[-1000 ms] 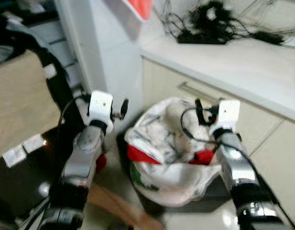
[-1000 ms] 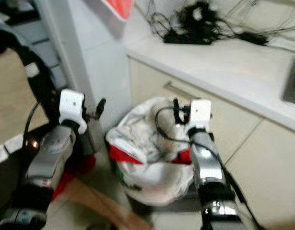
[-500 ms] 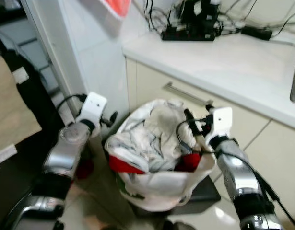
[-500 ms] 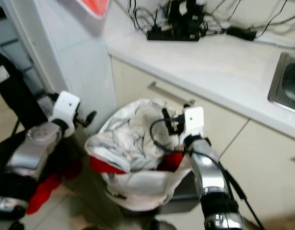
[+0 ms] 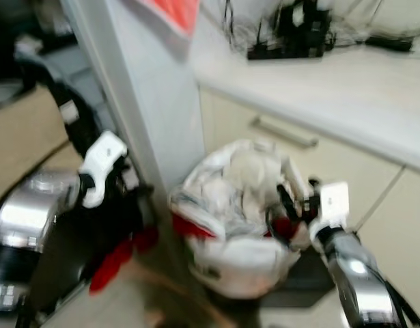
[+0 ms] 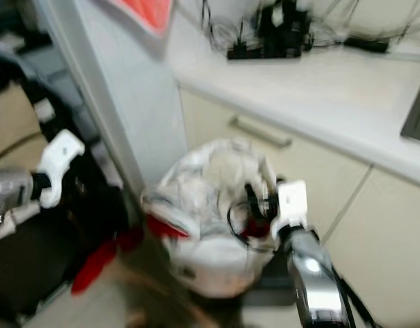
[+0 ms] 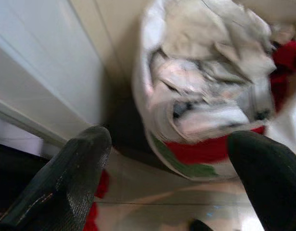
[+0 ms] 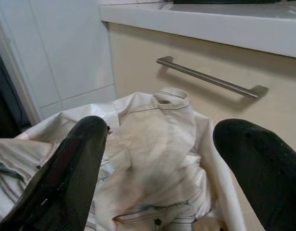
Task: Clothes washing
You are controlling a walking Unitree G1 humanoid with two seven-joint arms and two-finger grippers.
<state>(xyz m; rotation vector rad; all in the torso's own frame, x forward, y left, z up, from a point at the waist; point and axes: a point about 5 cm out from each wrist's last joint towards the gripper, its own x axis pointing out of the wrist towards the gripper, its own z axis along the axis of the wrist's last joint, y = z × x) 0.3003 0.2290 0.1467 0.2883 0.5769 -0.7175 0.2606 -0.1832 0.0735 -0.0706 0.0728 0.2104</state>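
The bag full of clothes stands on a dark box in front of the cabinet, just beside the white pillar. Half a second ago both arms were raised on either side of the bag; now the head views are blurred and shifted, so the camera has moved, but the arms have also changed. The left gripper has dropped and drawn away to the robot's left, well apart from the bag, and its wrist view looks across at the bag's side from there. Its fingers are spread wide with nothing between them.

The right gripper now sits lower than before, close at the bag's right rim, and its wrist view looks directly on a pale shirt at the top of the pile, with the drawer handle behind. Its fingers are also wide apart and hold nothing.

It seems that the robot is still settling its position at the bag and no garment has been taken yet. The right gripper looks better placed to make the first grasp; the left one would need to come back toward the bag before it can help.
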